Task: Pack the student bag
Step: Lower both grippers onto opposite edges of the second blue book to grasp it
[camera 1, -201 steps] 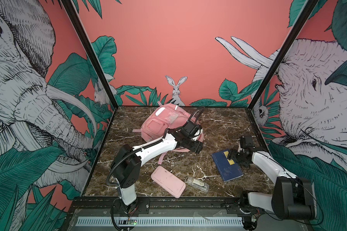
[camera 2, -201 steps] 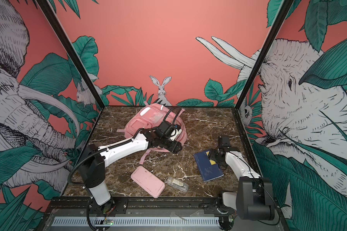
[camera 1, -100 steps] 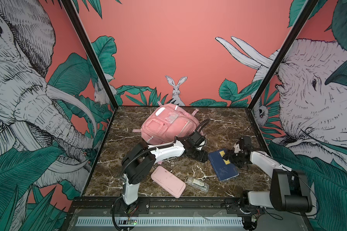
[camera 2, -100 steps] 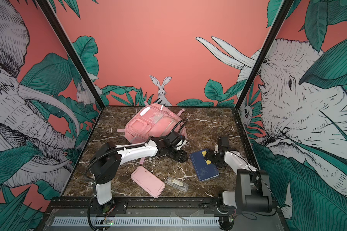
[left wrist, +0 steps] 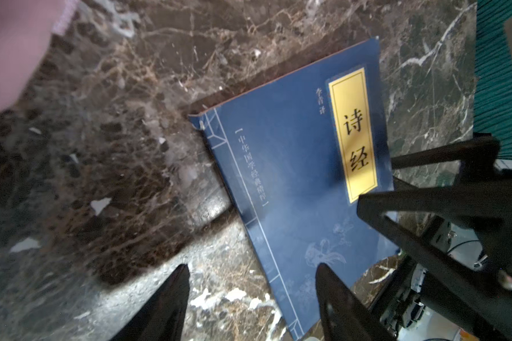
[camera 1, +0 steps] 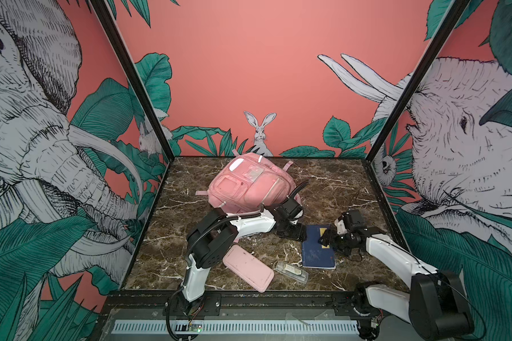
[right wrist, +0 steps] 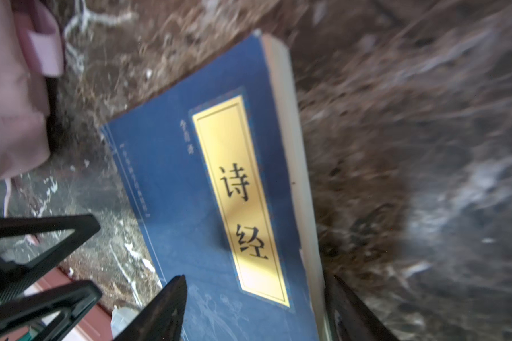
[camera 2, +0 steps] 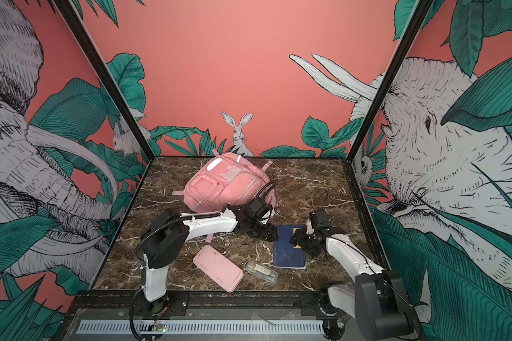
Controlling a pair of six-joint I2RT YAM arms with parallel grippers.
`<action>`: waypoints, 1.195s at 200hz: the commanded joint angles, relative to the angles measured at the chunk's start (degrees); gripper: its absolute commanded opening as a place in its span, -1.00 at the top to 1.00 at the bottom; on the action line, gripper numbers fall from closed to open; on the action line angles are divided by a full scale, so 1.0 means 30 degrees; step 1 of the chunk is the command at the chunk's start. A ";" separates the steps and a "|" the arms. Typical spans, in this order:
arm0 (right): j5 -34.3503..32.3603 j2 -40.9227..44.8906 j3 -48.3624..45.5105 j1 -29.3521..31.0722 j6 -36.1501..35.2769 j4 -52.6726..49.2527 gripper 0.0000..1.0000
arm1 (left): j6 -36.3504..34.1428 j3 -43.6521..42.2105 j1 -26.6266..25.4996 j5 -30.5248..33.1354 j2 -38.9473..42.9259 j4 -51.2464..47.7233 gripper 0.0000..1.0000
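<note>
Seemingly nothing is packed: the blue book (camera 1: pixel 318 251) lies toward the worktop's front edge, outside the student bag (camera 1: pixel 249 189), with the left gripper (camera 1: pixel 299 235) and right gripper (camera 1: pixel 325 239) wide-fingered at it.

The student bag (camera 1: pixel 249 189) was soft pink with white strips, and the pouch (camera 1: pixel 248 268) a paler pink. The book (camera 1: pixel 317 254) was dark blue, with a yellow label bearing black characters and faint pale drawings. The tabletop (camera 1: pixel 331 183) was dark brown marble veined with white.
</note>
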State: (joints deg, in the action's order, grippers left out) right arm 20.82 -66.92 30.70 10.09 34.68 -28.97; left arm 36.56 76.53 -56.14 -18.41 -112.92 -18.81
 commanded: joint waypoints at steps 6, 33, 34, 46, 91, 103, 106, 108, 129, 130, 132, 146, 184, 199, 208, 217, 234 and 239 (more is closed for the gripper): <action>-0.1013 0.0663 0.0605 0.0073 -0.0300 -0.1273 -0.46 | 0.0387 -0.0534 0.0162 -0.0357 0.0053 0.0280 -0.36; -0.2317 0.0679 0.0615 0.0065 -0.0426 -0.1477 -0.45 | 0.0329 -0.0573 0.0169 -0.0847 -0.0077 0.0393 -0.30; -0.2329 0.0667 0.0597 0.0080 -0.0426 -0.1447 -0.44 | 0.0342 -0.0562 0.0183 -0.0870 -0.0085 0.0387 -0.30; -0.2147 0.0363 0.0499 0.0065 -0.0453 -0.1178 -0.39 | 0.0468 -0.0550 0.0168 -0.1185 -0.0257 0.0516 -0.27; -0.1169 -0.0224 -0.0062 0.0168 -0.0397 -0.0109 0.07 | 0.1133 -0.0812 0.0176 -0.1996 -0.0637 0.1082 -0.22; -0.1117 -0.0251 -0.0178 0.0223 -0.0344 0.0043 0.21 | 0.1360 -0.0887 0.0168 -0.2227 -0.0845 0.1195 -0.22; -0.1154 -0.0301 -0.0183 0.0239 -0.0364 0.0040 0.24 | 0.1404 -0.0892 0.0168 -0.2279 -0.0876 0.1237 -0.22; -0.1157 -0.0302 -0.0184 0.0241 -0.0337 0.0068 0.25 | 0.1451 -0.0899 0.0190 -0.2309 -0.0904 0.1290 -0.21; -0.1378 -0.0542 -0.0366 0.0270 -0.0305 0.0278 0.39 | 0.1848 -0.1101 0.0168 -0.2707 -0.1224 0.1661 -0.21; -0.1390 -0.0559 -0.0378 0.0270 -0.0307 0.0266 0.39 | 0.1877 -0.1104 0.0168 -0.2723 -0.1230 0.1665 -0.21; -0.1399 -0.0586 -0.0408 0.0270 -0.0294 0.0278 0.40 | 0.1892 -0.1128 0.0168 -0.2742 -0.1256 0.1676 -0.22; -0.1446 -0.0745 -0.0564 0.0300 -0.0111 0.0614 0.45 | 0.2041 -0.1200 0.0168 -0.2932 -0.1403 0.1787 -0.21; -0.1403 -0.1628 -0.0636 0.0646 0.0290 0.1450 0.63 | 0.2331 -0.1024 0.0168 -0.3571 -0.1819 0.2066 -0.21; -0.1461 -0.1934 -0.0536 0.0920 0.0427 0.1686 0.65 | 0.2399 -0.0853 0.0183 -0.3756 -0.2017 0.2083 -0.21; -0.1563 -0.2087 -0.0448 0.1038 0.0514 0.1814 0.65 | 0.2405 -0.0768 0.0183 -0.3833 -0.2120 0.2117 -0.20; -0.1650 -0.2219 -0.0411 0.1119 0.0561 0.1895 0.65 | 0.2478 -0.0710 0.0194 -0.3931 -0.2171 0.2263 -0.21; -0.1757 -0.2486 -0.0392 0.1188 0.0596 0.2106 0.66 | 0.2822 -0.0814 0.0242 -0.4476 -0.2202 0.3252 -0.20; -0.1714 -0.2573 -0.0407 0.1205 0.0598 0.2160 0.66 | 0.2987 -0.0874 0.0263 -0.4739 -0.2231 0.3744 -0.19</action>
State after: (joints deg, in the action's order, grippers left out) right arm 16.03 -71.68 30.68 12.38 35.62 -26.20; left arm 43.77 74.81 -54.78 -29.87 -116.68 -11.42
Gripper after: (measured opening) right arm 0.174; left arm 0.603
